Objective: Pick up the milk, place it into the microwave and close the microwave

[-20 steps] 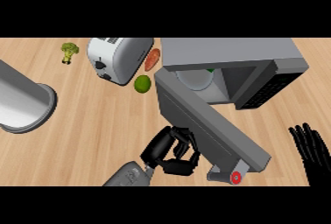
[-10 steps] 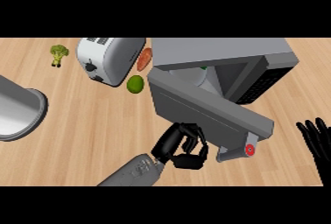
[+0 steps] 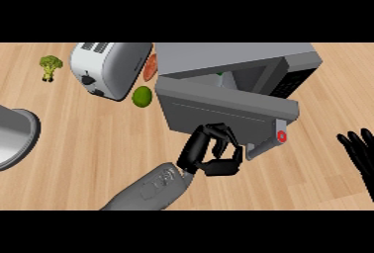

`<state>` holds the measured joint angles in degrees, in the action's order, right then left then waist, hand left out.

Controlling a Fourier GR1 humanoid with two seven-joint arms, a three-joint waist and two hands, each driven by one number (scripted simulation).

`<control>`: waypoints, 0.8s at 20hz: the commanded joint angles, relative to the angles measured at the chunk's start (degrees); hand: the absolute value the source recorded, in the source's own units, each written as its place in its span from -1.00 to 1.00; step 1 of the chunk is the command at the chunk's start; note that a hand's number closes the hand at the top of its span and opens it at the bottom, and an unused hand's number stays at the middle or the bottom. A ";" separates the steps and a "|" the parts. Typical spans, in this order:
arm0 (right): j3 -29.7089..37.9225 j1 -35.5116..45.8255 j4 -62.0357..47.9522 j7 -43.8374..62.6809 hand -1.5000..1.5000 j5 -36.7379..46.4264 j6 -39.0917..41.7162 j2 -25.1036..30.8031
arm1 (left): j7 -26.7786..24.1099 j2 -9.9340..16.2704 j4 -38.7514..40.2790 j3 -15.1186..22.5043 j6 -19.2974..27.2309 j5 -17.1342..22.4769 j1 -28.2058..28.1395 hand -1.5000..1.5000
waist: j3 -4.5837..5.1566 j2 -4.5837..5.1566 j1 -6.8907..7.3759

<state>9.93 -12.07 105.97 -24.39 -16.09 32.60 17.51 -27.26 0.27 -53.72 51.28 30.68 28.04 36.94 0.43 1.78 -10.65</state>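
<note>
Left hand point(image 3: 211, 152) fingers curled, holding nothing visible, set against the outer face of the microwave door point(image 3: 219, 106), near its lower edge. Door part open, angled across the front of the microwave point(image 3: 241, 59). Grey handle with a red-marked end at the door's right end. Milk point(image 3: 221, 79) only a sliver seen in the gap behind the door, inside the microwave; can't tell how it stands. Right hand point(image 3: 361, 150) at right edge, fingers straight, resting. On the wooden bench point(image 3: 73, 143): toaster point(image 3: 110, 66) left of microwave, lime point(image 3: 142, 95) just beside it, orange-red item point(image 3: 150, 66) between toaster and microwave, broccoli point(image 3: 50, 65) far left, grey pot point(image 3: 11, 138) at left edge.
</note>
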 commanded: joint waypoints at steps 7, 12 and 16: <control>3.11 4.05 2.21 3.68 -1.00 -4.26 0.46 4.11 | -1.17 -0.27 2.60 -2.24 10.88 10.10 6.73 -1.00 | -0.05 1.13 -3.08; 9.04 8.97 4.33 2.63 -1.00 2.14 -3.03 9.14 | 1.96 -0.27 5.63 -3.60 13.63 13.61 11.90 -1.00 | -0.12 1.23 -4.66; 11.77 11.69 5.68 1.97 1.00 6.32 -4.43 12.75 | 0.28 -0.27 4.69 -5.65 15.27 17.29 11.66 -1.00 | -0.01 1.76 -4.66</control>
<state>18.75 -2.83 110.75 -21.77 -13.05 29.73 27.37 -26.66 -0.03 -51.10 49.72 44.05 42.16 45.08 0.34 2.91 -14.65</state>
